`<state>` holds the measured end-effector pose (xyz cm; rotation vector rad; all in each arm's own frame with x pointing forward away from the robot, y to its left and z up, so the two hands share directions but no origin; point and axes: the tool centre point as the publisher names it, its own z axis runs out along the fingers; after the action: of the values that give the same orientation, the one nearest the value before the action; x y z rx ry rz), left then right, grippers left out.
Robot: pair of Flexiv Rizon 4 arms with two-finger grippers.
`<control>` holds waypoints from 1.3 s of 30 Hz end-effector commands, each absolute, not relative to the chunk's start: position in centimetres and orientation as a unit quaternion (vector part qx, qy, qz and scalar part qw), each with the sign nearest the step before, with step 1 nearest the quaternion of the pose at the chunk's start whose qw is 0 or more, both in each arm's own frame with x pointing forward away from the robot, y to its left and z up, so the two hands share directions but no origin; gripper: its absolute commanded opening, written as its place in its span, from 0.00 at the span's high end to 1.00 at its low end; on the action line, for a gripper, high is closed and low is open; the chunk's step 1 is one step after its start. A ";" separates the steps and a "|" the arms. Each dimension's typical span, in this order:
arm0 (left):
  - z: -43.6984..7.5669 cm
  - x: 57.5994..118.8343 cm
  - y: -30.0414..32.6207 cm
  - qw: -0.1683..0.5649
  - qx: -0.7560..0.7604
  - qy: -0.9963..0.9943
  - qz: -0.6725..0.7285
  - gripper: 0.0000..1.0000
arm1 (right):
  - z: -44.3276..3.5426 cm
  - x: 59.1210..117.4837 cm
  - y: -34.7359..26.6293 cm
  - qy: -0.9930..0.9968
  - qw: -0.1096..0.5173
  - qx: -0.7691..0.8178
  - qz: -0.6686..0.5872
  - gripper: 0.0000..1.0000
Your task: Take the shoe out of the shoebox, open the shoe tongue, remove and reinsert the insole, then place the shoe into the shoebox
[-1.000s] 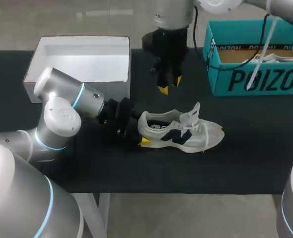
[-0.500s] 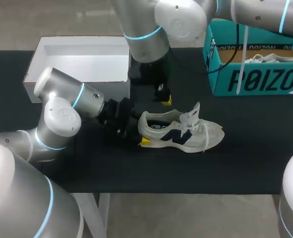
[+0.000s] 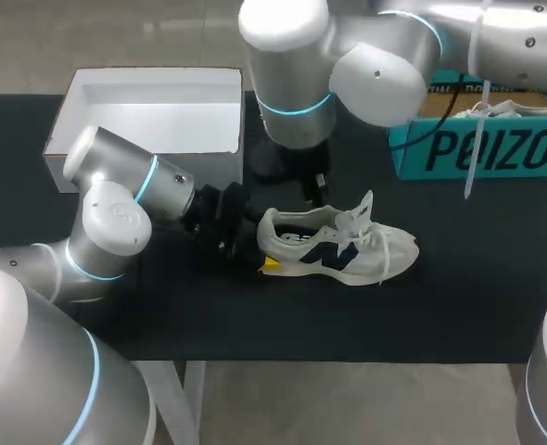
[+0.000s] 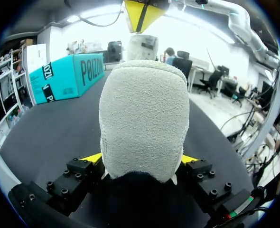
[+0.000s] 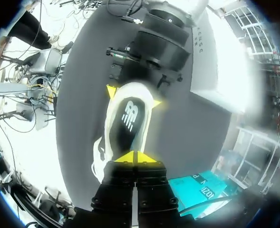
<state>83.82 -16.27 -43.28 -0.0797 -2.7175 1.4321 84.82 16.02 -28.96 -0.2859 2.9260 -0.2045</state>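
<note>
A white shoe [image 3: 338, 243] with a dark side mark lies on its sole on the black table, toe to the right, tongue raised. My left gripper [image 3: 262, 241] is shut on its heel: in the left wrist view the grey heel [image 4: 144, 118] sits between the yellow fingertips [image 4: 93, 158], both touching it. My right gripper [image 5: 134, 157] is shut and hangs just above the shoe's opening, over the dark insole [image 5: 130, 116]. In the head view its dark fingers show below my right arm [image 3: 297, 102]. The teal shoebox [image 3: 477, 148] stands at the back right.
A white open box [image 3: 153, 111] stands at the back left, close behind my left arm. Another white shoe [image 3: 510, 108] lies inside the teal shoebox. Bare black table stretches in front of and to the right of the shoe.
My right arm has turned and come nearly straight down over the shoe, and its fingers have closed. The left gripper and the shoe have stayed put.
</note>
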 end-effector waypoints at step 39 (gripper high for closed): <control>-43.6 83.9 -16.3 0.034 -0.026 -0.884 0.466 1.00 | -38.2 84.2 14.3 1.000 0.019 -0.018 0.017 1.00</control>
<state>83.81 -16.27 -43.28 -0.0800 -2.7175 1.4323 83.18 13.84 -38.21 -0.0579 3.0794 0.0724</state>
